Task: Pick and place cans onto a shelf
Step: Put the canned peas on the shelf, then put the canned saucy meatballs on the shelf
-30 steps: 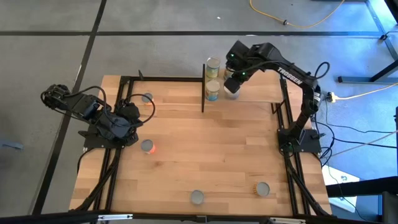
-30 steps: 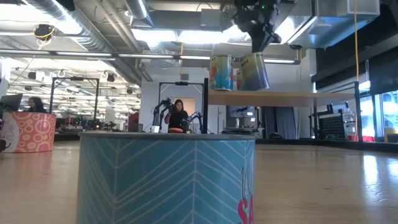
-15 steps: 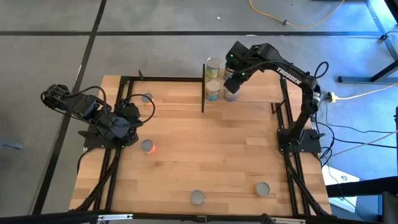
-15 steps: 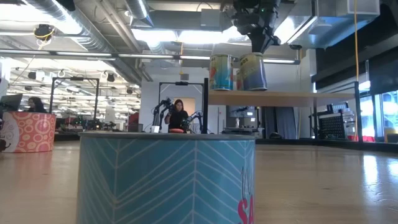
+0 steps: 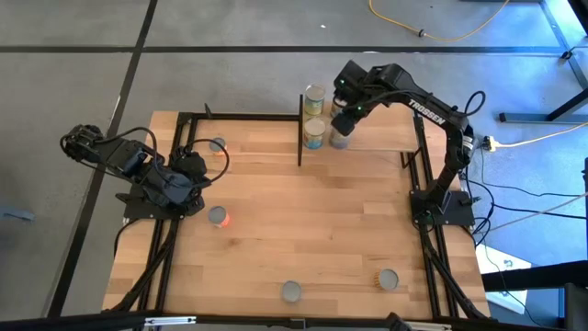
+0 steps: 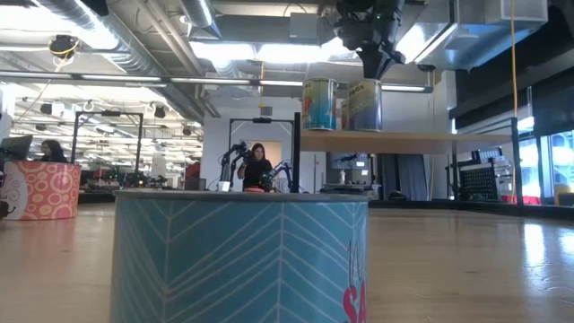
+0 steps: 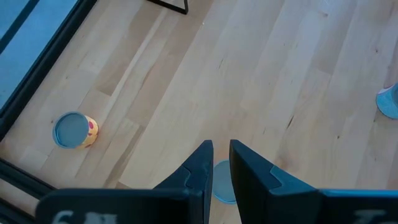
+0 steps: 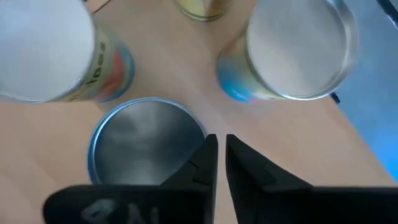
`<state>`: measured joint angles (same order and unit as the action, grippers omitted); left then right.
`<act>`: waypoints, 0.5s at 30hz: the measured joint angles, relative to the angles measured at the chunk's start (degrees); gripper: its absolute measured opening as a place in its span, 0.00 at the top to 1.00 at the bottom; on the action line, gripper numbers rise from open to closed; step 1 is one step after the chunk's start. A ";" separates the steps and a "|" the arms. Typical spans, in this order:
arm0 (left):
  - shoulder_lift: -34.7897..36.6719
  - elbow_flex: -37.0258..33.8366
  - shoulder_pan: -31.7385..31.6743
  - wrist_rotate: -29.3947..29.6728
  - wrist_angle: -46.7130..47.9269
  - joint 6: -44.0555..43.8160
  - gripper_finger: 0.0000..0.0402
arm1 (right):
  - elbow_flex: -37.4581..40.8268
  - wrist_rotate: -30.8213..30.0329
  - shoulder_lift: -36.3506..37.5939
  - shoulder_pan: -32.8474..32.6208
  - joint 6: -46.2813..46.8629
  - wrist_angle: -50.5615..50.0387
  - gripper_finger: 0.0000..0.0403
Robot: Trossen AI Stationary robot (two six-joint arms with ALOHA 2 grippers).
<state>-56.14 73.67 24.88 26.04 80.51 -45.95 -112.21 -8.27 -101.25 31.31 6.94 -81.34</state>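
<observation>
**Can set upright on the shelf; release not confirmed**

1. Left side. The left gripper waits high over the table's left edge. It is slightly apart. Two cans stand near it on the table: one beside the frame and one with an orange label.

2. Front edge. Two more cans, a grey-topped can and a yellow-sided can, stand well apart from the shelf. All four still need to be moved.

3. Shelf. The shelf carries three cans at its left end, two rear cans and a front can.

4. Change. A second ago the carried can hung tilted over the board. It now stands upright with its base on the board, just beside the front can. This is the fourth can in place.

5. Right side. The right gripper sits directly over the top of that can. The views do not show whether it is clamped on the rim or has let go.

6. Meaning for the task. The placing step appears nearly complete. Judged from this position, release and a straight lift are what remain, with little clearance to the neighbouring can.
</observation>
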 joint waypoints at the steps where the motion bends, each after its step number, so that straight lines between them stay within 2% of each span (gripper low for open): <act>1: 0.00 0.00 0.00 0.00 0.00 0.00 0.88 | -0.01 -0.19 0.00 0.02 -0.04 0.06 0.91; 11: 0.00 0.00 0.01 0.01 0.00 0.02 0.88 | -5.11 0.95 -0.07 -1.23 -1.33 -0.43 0.91; 15: 0.00 0.00 0.00 -0.06 0.00 0.02 0.88 | -9.88 4.59 -0.07 -3.27 -1.30 -1.44 0.91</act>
<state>-56.14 73.67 24.88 25.98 80.51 -45.93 -122.09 -3.68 -101.32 28.04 5.64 -82.78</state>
